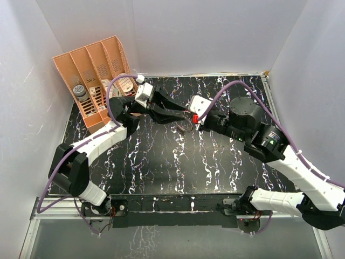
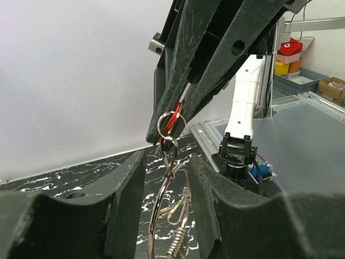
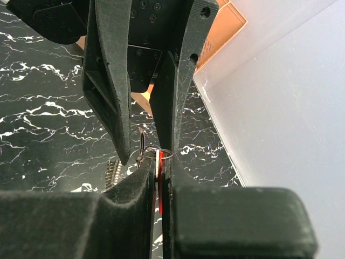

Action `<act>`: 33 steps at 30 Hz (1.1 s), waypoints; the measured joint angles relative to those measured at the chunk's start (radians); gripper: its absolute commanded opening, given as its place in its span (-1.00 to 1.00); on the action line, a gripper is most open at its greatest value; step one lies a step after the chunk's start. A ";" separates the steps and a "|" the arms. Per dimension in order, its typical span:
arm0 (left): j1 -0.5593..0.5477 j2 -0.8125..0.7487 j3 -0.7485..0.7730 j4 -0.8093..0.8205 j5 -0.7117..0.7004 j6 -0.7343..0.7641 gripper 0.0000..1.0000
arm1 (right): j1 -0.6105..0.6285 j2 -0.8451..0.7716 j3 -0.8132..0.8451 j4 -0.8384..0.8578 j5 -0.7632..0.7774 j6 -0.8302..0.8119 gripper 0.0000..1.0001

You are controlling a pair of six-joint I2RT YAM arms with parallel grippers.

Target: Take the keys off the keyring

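nothing off yet: right gripper [image 1: 192, 119] pinched shut on the red key [image 2: 172, 121] in mid-air right of the orange rack [image 1: 91, 81], keyring [image 2: 159, 202], wire loop, cord and coiled spring [image 2: 180, 208] hanging below it, left gripper [image 2: 168, 162] half open astride the ring, grip unclear.

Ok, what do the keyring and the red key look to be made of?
Keyring: thin bare metal wire, silvery, polished; it catches bright glints. Red key: likely metal with a glossy red coating; only its shiny edge shows, so uncertain.
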 measured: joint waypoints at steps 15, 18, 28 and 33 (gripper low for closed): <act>-0.008 0.014 0.012 0.030 0.019 -0.024 -0.37 | 0.000 0.003 0.000 0.001 -0.011 -0.010 -1.00; -0.008 0.024 0.012 0.032 0.026 -0.029 -0.39 | 0.000 0.003 0.000 0.001 -0.012 -0.010 -1.00; -0.008 0.033 0.012 0.063 0.029 -0.051 -0.48 | 0.000 0.003 0.000 0.001 -0.012 -0.010 -1.00; -0.008 0.034 0.013 0.092 0.032 -0.072 -0.54 | 0.000 0.003 0.000 0.002 -0.012 -0.010 -1.00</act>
